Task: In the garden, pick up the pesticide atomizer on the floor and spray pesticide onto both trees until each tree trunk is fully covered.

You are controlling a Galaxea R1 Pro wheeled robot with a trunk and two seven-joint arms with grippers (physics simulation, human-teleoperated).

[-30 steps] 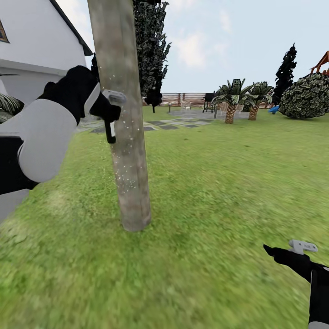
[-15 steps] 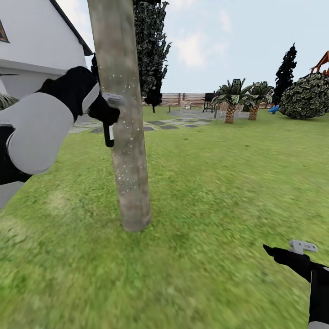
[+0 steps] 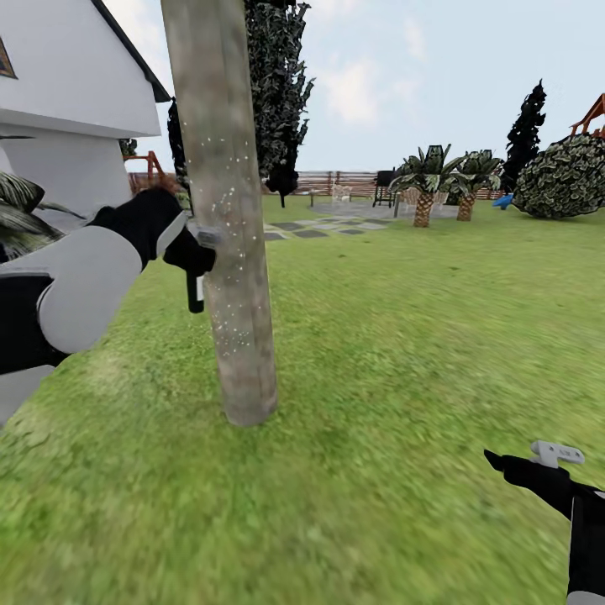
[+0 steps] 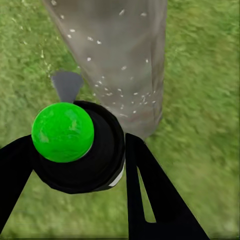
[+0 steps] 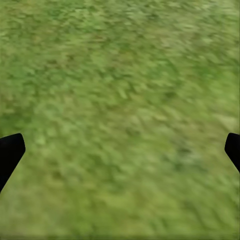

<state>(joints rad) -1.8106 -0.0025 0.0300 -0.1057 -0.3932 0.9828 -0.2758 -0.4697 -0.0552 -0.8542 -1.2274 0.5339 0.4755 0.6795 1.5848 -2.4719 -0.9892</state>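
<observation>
A thick grey-brown tree trunk [image 3: 227, 210] rises from the grass close in front of me, flecked with white spray specks. My left gripper [image 3: 195, 256] is shut on the pesticide atomizer [image 3: 195, 294], held right against the trunk's left side. In the left wrist view the atomizer [image 4: 80, 145] shows as a black body with a green round cap between the black fingers [image 4: 150, 195], pointing at the speckled trunk [image 4: 120, 55]. My right gripper [image 3: 504, 464] hangs low at the right over the lawn; in its wrist view its fingertips [image 5: 10, 152] stand wide apart with only grass between them.
A white house [image 3: 67, 109] stands at the left. Dark cypresses [image 3: 277, 92], two short palms [image 3: 441, 181], a round bush [image 3: 563, 176], grey paving [image 3: 319, 227] and a slat fence [image 3: 336, 181] lie farther back. Open lawn [image 3: 403, 336] spreads to the right.
My left arm has dropped lower along the trunk with the atomizer still in its grip. More white specks dot the trunk. The right arm has not moved.
</observation>
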